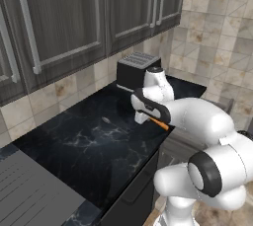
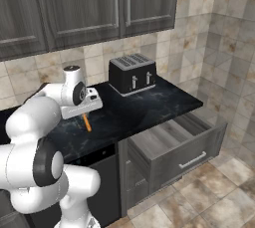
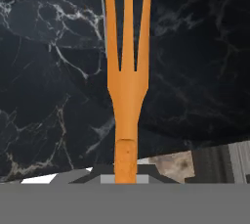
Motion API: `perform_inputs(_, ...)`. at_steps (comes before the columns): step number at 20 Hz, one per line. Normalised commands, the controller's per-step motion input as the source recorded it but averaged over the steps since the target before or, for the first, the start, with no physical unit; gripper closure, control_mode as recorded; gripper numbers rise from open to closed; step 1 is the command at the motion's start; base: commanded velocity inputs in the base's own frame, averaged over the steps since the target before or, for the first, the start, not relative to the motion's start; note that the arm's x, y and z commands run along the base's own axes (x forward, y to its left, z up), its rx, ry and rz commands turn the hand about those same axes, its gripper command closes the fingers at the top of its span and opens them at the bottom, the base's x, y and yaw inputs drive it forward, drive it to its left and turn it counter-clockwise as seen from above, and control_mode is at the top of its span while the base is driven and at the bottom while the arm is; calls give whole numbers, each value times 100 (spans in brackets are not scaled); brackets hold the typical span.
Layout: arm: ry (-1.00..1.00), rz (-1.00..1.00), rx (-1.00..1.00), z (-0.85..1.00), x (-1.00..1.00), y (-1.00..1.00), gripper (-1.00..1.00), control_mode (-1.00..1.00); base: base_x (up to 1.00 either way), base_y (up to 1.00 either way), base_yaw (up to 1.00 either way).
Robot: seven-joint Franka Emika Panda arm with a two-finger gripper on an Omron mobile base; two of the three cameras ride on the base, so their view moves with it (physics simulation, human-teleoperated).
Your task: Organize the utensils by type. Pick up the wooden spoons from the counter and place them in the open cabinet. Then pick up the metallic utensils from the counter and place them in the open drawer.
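My gripper (image 2: pixel 88 108) is shut on the handle end of an orange wooden spoon (image 2: pixel 87 122) with a slotted, forked head. It holds the spoon over the black marble counter (image 2: pixel 149 105), left of the toaster. In the hand view the wooden spoon (image 3: pixel 128 71) runs straight up from my gripper (image 3: pixel 126 171). A thin metallic utensil (image 3: pixel 102 17) lies on the counter under it, seen as a small grey shape (image 1: pixel 105 119) in the left base view. The orange spoon sticks out below my hand. The open drawer (image 2: pixel 174 145) stands pulled out below the counter's right end. The open cabinet is out of view.
A black toaster (image 2: pixel 132 74) stands at the back of the counter near the tiled wall. Dark upper cabinets (image 1: pixel 64 18) with shut doors hang above. A grey ribbed surface (image 1: pixel 29 193) lies at the counter's left end.
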Motion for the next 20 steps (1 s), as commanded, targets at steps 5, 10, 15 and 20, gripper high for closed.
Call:
perform_inputs(5, -3, -29, 16, 33, 0, -72, 100, -100, 0, 0, 0)
perform_inputs(10, 0, -41, 12, 8, 0, -78, 100, -100, 0, 0, 0)
perform_inputs(15, 0, -52, 10, 0, 4, -73, 100, -100, 0, 0, 0)
perform_inputs(20, 0, -50, 3, 0, 22, -62, 100, -100, 0, 0, 0)
